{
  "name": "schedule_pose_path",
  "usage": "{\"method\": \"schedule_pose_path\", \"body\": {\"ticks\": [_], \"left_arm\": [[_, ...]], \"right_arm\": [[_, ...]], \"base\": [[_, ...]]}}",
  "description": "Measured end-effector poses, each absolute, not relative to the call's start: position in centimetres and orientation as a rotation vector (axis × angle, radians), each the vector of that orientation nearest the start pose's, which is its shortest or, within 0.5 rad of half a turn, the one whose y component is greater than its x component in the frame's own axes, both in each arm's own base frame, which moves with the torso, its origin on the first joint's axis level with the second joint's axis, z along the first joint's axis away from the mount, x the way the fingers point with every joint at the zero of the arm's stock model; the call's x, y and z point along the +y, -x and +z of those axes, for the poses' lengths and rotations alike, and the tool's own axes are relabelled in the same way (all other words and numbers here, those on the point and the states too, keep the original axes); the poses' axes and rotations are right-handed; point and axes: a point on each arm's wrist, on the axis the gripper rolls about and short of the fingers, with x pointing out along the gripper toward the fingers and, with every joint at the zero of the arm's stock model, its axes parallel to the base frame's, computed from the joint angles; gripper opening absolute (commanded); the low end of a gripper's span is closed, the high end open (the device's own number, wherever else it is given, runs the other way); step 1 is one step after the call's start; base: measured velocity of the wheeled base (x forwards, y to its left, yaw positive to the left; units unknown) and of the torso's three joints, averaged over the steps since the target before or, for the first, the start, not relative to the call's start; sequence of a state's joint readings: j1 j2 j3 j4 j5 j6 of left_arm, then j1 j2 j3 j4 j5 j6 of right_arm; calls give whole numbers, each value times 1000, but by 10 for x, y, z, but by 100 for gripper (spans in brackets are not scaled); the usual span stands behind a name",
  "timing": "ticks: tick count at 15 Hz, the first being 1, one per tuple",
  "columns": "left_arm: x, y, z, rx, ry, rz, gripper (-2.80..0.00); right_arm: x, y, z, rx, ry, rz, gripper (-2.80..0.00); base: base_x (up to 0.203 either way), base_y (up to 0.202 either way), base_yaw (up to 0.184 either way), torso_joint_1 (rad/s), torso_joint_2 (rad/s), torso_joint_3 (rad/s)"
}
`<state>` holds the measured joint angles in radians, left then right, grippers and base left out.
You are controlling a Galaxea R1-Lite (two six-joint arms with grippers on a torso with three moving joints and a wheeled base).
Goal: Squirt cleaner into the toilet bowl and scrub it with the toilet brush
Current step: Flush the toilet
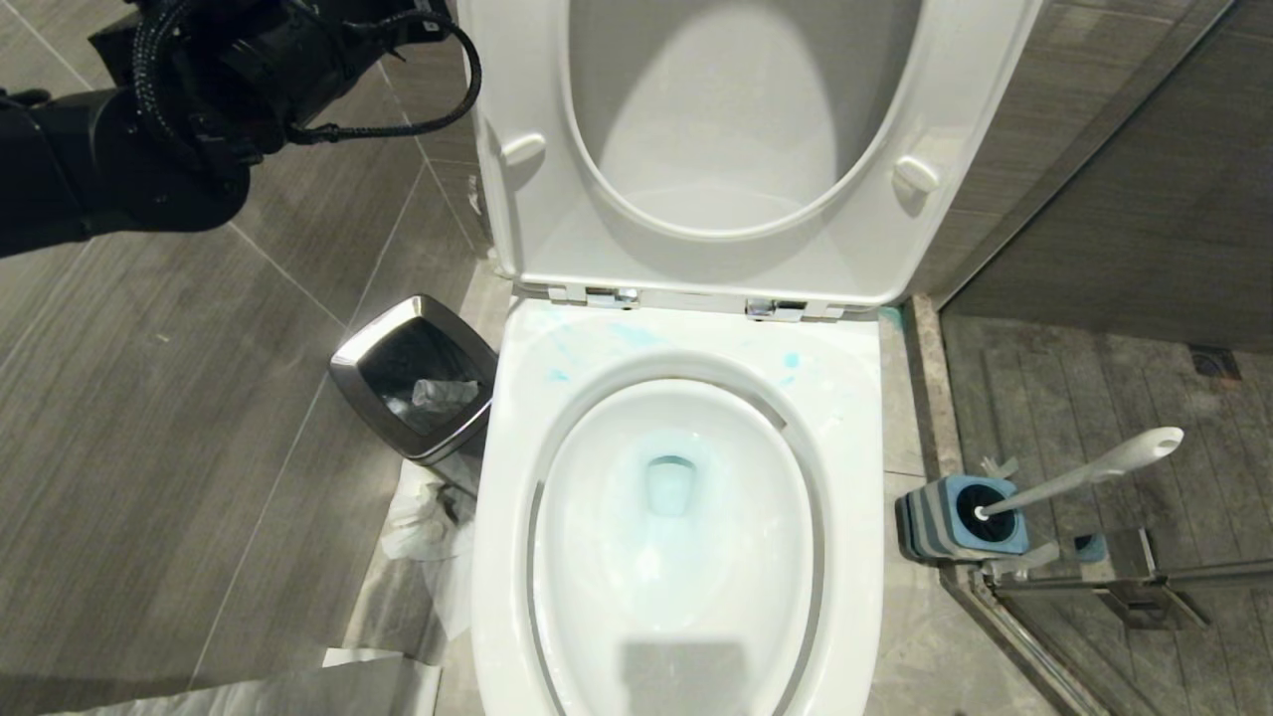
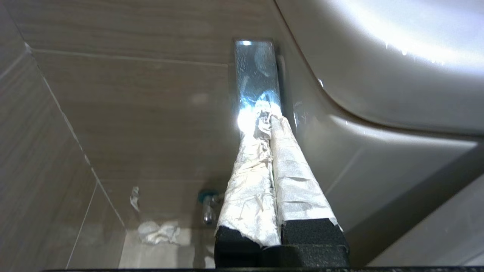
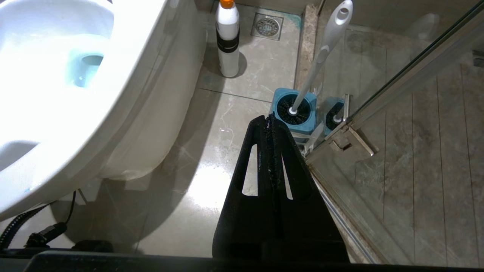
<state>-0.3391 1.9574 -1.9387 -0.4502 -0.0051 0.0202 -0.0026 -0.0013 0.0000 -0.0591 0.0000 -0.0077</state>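
Both my claws are pinched shut, empty — left claw (image 2: 269, 117) at the flush lever on the toilet tank, right claw (image 3: 269, 121) near the toilet brush (image 3: 321, 56) in its holder (image 3: 312, 113).

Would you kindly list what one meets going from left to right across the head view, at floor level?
Small chrome-rimmed black bin → glossy white ceramic toilet bowl → square blue-and-grey holder → white-handled toilet brush leaning right out of it.
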Motion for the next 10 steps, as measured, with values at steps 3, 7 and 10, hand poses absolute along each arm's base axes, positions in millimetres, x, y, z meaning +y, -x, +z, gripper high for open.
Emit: {"method": "schedule_pose_path", "body": {"ticks": [3,7,10], "left_arm": [[-128,-361,390,-403,43,-338,-280],[-127,-361,391,-410,43,-337,-280],[-127,-360,392,-413,44,-337,-280]], "right_arm": [[0,23,81,-60,8,-2,-280],[0,23,81,-60,7,-3,-280],[0,23,82,-60,8,-3,-280]], "base": [[0,0,0,0,0,0],[0,0,0,0,0,0],[0,0,0,0,0,0]]}}
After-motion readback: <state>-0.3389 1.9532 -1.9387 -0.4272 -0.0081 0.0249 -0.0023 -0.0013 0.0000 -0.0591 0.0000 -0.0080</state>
